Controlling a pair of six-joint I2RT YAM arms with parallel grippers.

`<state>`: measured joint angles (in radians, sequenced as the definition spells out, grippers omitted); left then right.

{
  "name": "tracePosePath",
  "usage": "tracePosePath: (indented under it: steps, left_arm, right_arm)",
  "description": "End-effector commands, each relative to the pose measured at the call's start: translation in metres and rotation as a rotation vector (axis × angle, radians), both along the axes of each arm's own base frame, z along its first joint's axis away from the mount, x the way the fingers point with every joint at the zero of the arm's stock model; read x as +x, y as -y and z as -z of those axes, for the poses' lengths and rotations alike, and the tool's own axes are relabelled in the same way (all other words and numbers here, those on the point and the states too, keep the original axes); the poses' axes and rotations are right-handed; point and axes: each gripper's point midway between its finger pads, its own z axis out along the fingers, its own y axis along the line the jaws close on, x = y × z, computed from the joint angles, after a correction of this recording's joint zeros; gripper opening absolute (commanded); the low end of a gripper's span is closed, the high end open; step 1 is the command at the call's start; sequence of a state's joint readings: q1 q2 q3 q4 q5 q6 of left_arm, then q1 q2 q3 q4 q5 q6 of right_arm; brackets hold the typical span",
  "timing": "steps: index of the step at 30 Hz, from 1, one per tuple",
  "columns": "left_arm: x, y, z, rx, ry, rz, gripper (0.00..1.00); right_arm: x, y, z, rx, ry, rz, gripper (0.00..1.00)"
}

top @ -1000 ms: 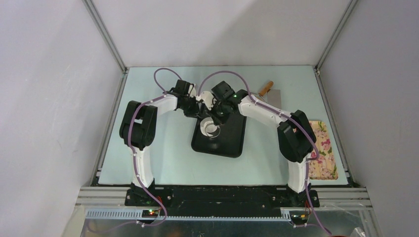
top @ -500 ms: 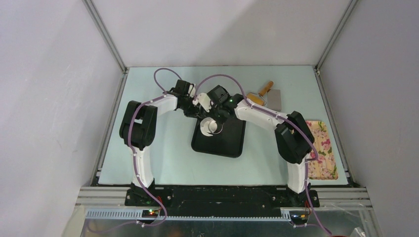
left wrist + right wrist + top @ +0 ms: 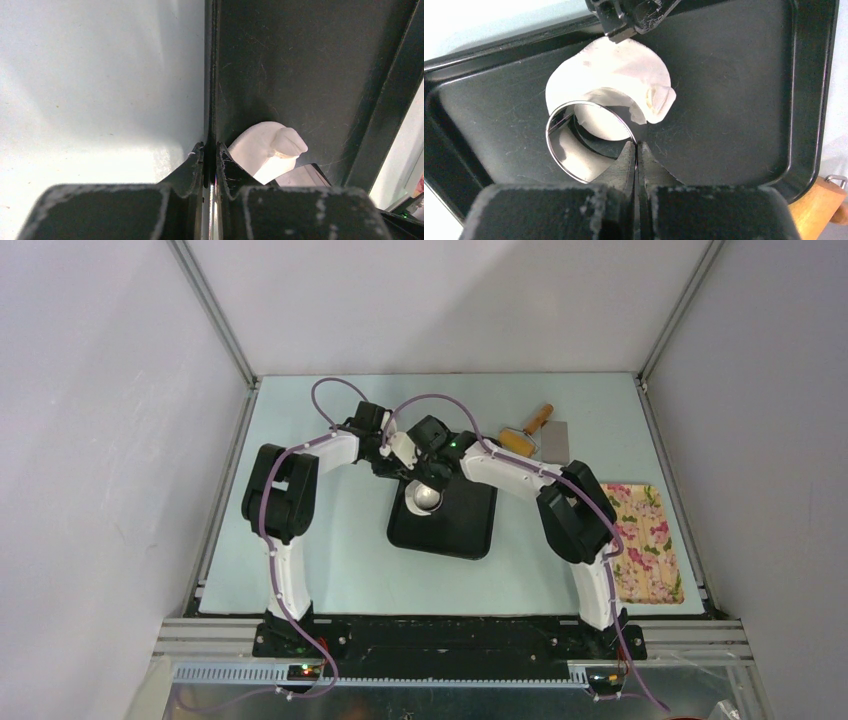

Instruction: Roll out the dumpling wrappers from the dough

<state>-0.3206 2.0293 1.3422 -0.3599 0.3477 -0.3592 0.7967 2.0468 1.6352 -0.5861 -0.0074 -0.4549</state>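
Left gripper point(image 3: 210, 150) is clamped tight on the rim of the black tray point(image 3: 734, 100), with barely a gap between its jaws. Right gripper point(image 3: 638, 150) is closed just as tight on the wall of the steel cup point(image 3: 574, 162). The dough point(image 3: 624, 70), flattened, lies at the tray's left side by the left gripper, with the cup set over its near edge. This is likely a round being cut: the cup wants level, straight-down pressure with the tray pinned, then a clean lift clear of the ragged flap.
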Motion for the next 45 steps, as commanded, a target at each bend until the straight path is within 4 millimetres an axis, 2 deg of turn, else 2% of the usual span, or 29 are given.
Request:
tracePosePath:
  steps: [1, 17, 26, 33, 41, 45]
  left_arm:
    - [-0.008, -0.004, 0.016, 0.033, -0.036, -0.011, 0.10]
    - [-0.008, -0.005, 0.017, 0.033, -0.040, -0.012, 0.10]
    - [-0.008, -0.005, 0.015, 0.034, -0.035, -0.015, 0.10]
    - [-0.008, -0.005, 0.016, 0.033, -0.040, -0.018, 0.10]
    - [-0.008, -0.005, 0.015, 0.033, -0.038, -0.019, 0.10]
    - [-0.008, -0.005, 0.014, 0.033, -0.036, -0.019, 0.10]
  right_arm:
    - [0.011, -0.015, -0.020, 0.038, 0.056, -0.021, 0.00]
    - [0.003, -0.020, -0.011, 0.012, 0.054, -0.063, 0.00]
    - [0.005, -0.001, 0.010, -0.123, 0.101, -0.040, 0.00]
    - [-0.008, -0.014, 0.016, -0.135, 0.071, -0.069, 0.00]
    - [0.001, -0.021, 0.027, -0.196, 0.062, -0.025, 0.00]
    - [0.003, -0.018, 0.028, -0.233, 0.047, -0.020, 0.00]
